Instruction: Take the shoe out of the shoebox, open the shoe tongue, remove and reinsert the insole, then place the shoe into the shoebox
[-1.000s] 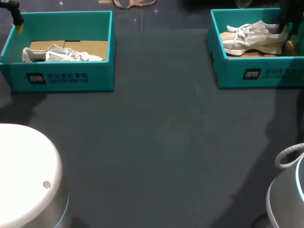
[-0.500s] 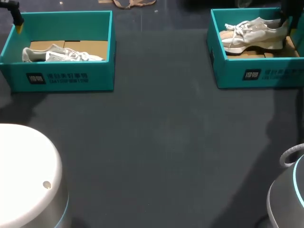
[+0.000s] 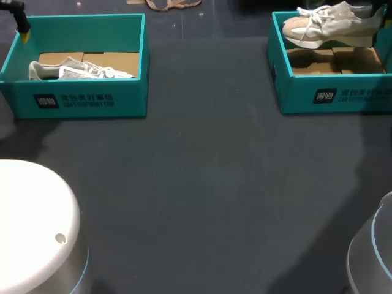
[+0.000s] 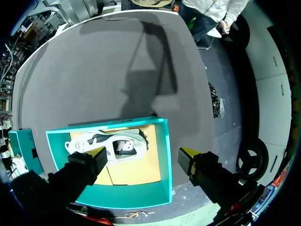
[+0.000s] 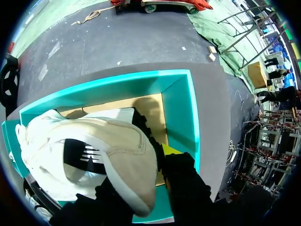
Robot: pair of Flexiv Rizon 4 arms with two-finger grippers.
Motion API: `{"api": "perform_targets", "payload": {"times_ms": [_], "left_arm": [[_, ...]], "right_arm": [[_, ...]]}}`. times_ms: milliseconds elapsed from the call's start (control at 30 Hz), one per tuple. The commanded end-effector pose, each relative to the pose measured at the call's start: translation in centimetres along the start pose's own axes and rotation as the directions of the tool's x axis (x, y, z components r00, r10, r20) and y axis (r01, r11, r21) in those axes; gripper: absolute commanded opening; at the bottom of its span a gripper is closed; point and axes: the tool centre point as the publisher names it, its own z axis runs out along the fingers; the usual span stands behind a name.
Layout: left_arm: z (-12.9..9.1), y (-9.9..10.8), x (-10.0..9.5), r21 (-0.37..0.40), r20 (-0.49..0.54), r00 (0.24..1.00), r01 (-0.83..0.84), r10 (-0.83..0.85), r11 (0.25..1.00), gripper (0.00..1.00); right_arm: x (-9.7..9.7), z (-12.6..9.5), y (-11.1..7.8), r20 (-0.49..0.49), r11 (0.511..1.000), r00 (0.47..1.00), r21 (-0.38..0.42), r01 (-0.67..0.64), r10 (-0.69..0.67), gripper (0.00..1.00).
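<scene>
Right gripper [image 5: 143,169] clamps beige shoe [image 5: 108,141] by heel, above right shoebox [image 5: 181,108]; one yellow tip hidden behind heel. Left gripper [image 4: 143,154] splayed wide over left shoebox [image 4: 163,155].

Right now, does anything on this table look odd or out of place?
Only one thing: the beige shoe hangs in mid-air above the right shoebox, gripped at its heel by the right gripper. That looks deliberate, not an accident. The other shoe lies on its side in the left shoebox.

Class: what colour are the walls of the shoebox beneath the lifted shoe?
Teal; the shoebox under the shoe shows best in the head view.
</scene>
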Motion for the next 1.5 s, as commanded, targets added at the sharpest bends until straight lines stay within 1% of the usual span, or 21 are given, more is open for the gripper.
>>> {"api": "perform_targets", "payload": {"times_ms": [33, 100, 167, 200, 233, 300, 333, 433, 567, 667, 767, 933, 1100, 1300, 1500], "left_arm": [[0.0, 0.0, 0.0, -0.001, -0.001, 1.0, -0.001, 0.001, 1.0, 1.0], [0.0, 0.0, 0.0, -0.001, -0.001, 1.0, -0.001, 0.001, 1.0, 1.0], [0.0, 0.0, 0.0, -0.001, -0.001, 1.0, -0.001, 0.001, 1.0, 1.0], [0.0, 0.0, 0.0, -0.001, -0.001, 1.0, -0.001, 0.001, 1.0, 1.0], [0.0, 0.0, 0.0, -0.001, -0.001, 1.0, -0.001, 0.001, 1.0, 1.0], [0.0, 0.0, 0.0, -0.001, -0.001, 1.0, -0.001, 0.001, 1.0, 1.0], [0.0, 0.0, 0.0, -0.001, -0.001, 1.0, -0.001, 0.001, 1.0, 1.0], [0.0, 0.0, 0.0, -0.001, -0.001, 1.0, -0.001, 0.001, 1.0, 1.0], [0.0, 0.0, 0.0, -0.001, -0.001, 1.0, -0.001, 0.001, 1.0, 1.0], [0.0, 0.0, 0.0, -0.001, -0.001, 1.0, -0.001, 0.001, 1.0, 1.0], [0.0, 0.0, 0.0, -0.001, -0.001, 1.0, -0.001, 0.001, 1.0, 1.0], [0.0, 0.0, 0.0, -0.001, -0.001, 1.0, -0.001, 0.001, 1.0, 1.0], [0.0, 0.0, 0.0, -0.001, -0.001, 1.0, -0.001, 0.001, 1.0, 1.0], [0.0, 0.0, 0.0, -0.001, -0.001, 1.0, -0.001, 0.001, 1.0, 1.0], [0.0, 0.0, 0.0, -0.001, -0.001, 1.0, -0.001, 0.001, 1.0, 1.0]], "right_arm": [[-0.4, -3.1, -1.5, -0.001, 1.0, 1.0, -0.03, 0.002, -0.002, 0.0], [-0.7, -4.1, -1.8, -0.004, 0.999, 1.0, -0.044, 0.015, -0.016, 0.0], [-1.2, -4.9, -2.1, 0.013, 0.999, 1.0, -0.043, 0.026, -0.026, 0.0], [-1.6, -5.2, -2.2, 0.0, 0.998, 0.999, -0.058, 0.032, -0.032, 0.0], [-2.0, -5.6, -2.3, 0.026, 0.999, 0.999, -0.034, 0.025, -0.024, 0.0], [-2.6, -6.4, -2.4, 0.019, 0.999, 0.999, -0.04, 0.035, -0.034, 0.0], [-2.8, -6.7, -2.5, 0.029, 0.999, 0.999, -0.031, 0.03, -0.029, 0.0], [-2.9, -7.9, -2.9, 0.016, 0.999, 0.999, -0.034, 0.039, -0.038, 0.0], [-1.7, -10.0, -4.1, 0.011, 0.998, 0.999, -0.035, 0.044, -0.043, 0.0], [-0.3, -11.6, -5.6, -0.005, 0.997, 0.999, -0.052, 0.053, -0.053, 0.0], [1.0, -13.2, -7.9, -0.007, 0.997, 0.999, -0.062, 0.053, -0.053, 0.0], [3.8, -16.1, -12.6, 0.02, 0.996, 0.999, -0.077, 0.035, -0.034, 0.0], [7.1, -18.4, -17.5, 0.045, 0.995, 0.999, -0.095, 0.013, -0.009, 0.0], [11.8, -20.2, -22.5, 0.076, 0.996, 0.997, -0.092, -0.015, 0.022, 0.0], [16.5, -21.0, -27.0, 0.088, 0.994, 0.995, -0.102, -0.041, 0.05, 0.0]]}}
